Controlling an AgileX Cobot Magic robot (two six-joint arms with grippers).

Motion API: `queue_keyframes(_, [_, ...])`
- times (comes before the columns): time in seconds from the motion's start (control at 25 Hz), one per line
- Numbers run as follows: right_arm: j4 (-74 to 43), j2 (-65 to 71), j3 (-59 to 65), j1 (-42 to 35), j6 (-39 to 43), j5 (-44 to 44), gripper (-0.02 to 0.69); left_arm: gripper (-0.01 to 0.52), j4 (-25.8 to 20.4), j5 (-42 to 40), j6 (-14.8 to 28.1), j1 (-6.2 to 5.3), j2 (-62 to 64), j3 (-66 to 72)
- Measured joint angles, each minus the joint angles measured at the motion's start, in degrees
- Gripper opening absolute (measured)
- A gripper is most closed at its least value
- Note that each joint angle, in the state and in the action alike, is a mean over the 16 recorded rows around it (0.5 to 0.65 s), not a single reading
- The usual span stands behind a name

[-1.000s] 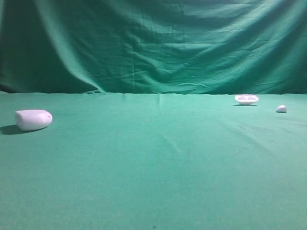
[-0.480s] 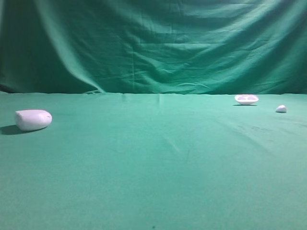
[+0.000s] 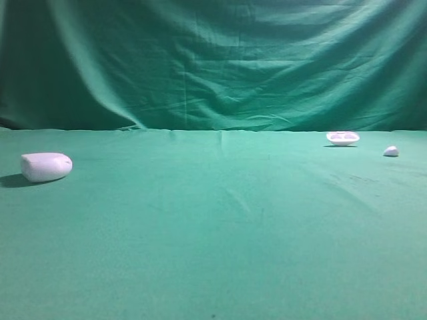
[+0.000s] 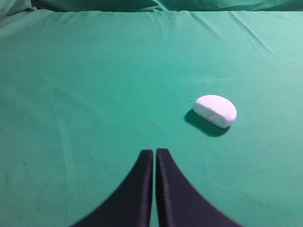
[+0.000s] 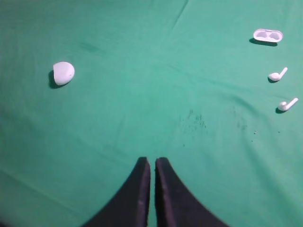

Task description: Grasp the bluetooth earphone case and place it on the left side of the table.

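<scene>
Already the bluetooth earphone case (image 3: 46,167) lies on the far left of the green counter (image 3: 220,233), resting on its side with nothing touching it, so the job looks done or nearly so. The left gripper (image 4: 155,152) hangs back from it with its dark fingers (image 4: 142,189) pressed together and holding nothing; the right gripper (image 5: 152,161) is likewise shut tight and empty. Judging from that, the step in hand is a clean retreat: lift and draw back without brushing the case, since a smooth rounded shell would likely skid or roll on cloth. In the left wrist view the case sits ahead and to the right of the fingers, its long axis running roughly across the view and tilting slightly down to the right, the flatter face turned toward the camera. Well apart, on the counter's right, lie a shallow white dish-like piece (image 5: 268,35) and two earbuds (image 5: 277,75).
</scene>
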Motion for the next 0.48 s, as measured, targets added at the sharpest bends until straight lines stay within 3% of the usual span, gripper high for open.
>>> queue_keyframes(0.24, [-1.49, -2.68, 0.80, -2.72, -1.03, -1.93, 0.000, 0.000, 0.00, 0.00, 0.00, 0.00, 0.00, 0.00])
queue_keyframes(0.48, [-3.07, -6.20, 5.51, -10.38, -1.64, -9.99, 0.000, 0.000, 0.00, 0.00, 0.00, 0.00, 0.00, 0.00])
